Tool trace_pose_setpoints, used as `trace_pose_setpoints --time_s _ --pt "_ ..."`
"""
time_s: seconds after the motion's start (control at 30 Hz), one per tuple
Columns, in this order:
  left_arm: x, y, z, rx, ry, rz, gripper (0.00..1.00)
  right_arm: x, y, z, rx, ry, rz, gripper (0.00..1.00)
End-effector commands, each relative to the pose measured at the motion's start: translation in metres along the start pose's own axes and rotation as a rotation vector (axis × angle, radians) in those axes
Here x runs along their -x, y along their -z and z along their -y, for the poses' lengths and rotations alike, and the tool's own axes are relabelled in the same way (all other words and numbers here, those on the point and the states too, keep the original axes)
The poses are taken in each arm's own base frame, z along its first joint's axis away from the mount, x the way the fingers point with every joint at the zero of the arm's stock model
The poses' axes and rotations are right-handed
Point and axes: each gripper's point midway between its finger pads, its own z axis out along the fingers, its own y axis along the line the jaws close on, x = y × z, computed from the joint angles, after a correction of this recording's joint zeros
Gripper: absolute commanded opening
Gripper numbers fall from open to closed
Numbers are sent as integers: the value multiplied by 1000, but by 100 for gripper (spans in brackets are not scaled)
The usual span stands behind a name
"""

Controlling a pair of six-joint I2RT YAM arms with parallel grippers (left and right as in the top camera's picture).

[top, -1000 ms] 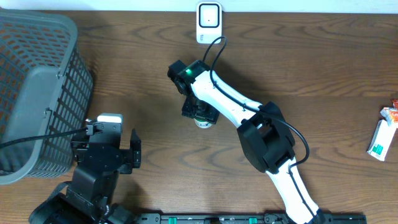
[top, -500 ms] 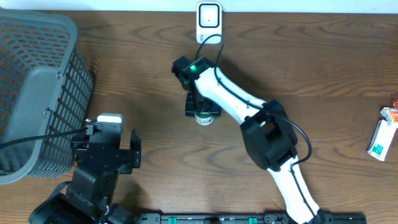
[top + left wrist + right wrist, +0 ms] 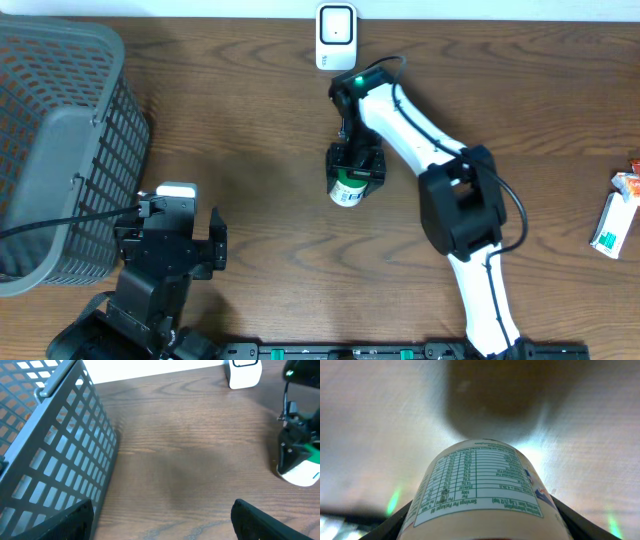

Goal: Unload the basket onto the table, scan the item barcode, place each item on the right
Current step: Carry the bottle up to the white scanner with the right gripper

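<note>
Mid-table, right end effector [image 3: 355, 172] part-open, gripping bottle [image 3: 347, 192]

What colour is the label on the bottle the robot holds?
The label is white with green print; the right wrist view shows it best.

From above we look straight down on the whole table [image 3: 250, 120], from well back. Our left wrist view sits low at the near left and faces far and right, past the basket [image 3: 60, 460]. With the overhead it shares the white scanner [image 3: 244, 372] and the container [image 3: 302, 471]. Our right wrist view sits very near that container's label, facing the tabletop.
</note>
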Motion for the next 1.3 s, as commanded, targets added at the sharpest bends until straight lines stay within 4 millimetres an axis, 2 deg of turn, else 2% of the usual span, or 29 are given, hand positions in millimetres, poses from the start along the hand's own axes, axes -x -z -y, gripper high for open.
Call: trace_pose_setpoints --time_s 0.0,0.17,0.37,0.5,0.6,0.67,0.77,0.83,0.9,1.07,1.2,1.27 --pt "0 1 -2 7 4 3 88 -26 47 -22 203 128 0 59" --pt "0 1 -2 7 5 3 88 -43 63 -25 297 142 -59 58" --pt "0 1 -2 7 4 3 88 -54 68 -28 354 185 -104 58" --pt "0 1 -2 7 5 3 88 -54 68 -29 356 198 -99 57" --pt "0 1 -1 7 4 3 88 -44 67 -31 357 257 -52 56" --pt "0 1 -2 7 5 3 88 -23 65 -28 312 276 40 52" --pt "0 1 -2 7 5 3 88 13 67 -25 247 224 188 51" --pt "0 1 -2 7 5 3 88 41 72 -23 201 155 306 52" --pt "0 1 -1 7 5 3 88 59 79 -25 191 129 393 52" --pt "0 1 -2 7 5 3 88 110 113 -40 231 128 651 53" --pt "0 1 -2 7 5 3 88 137 146 -61 298 181 830 53" --pt "0 1 -2 7 5 3 88 148 160 -61 282 179 916 53"
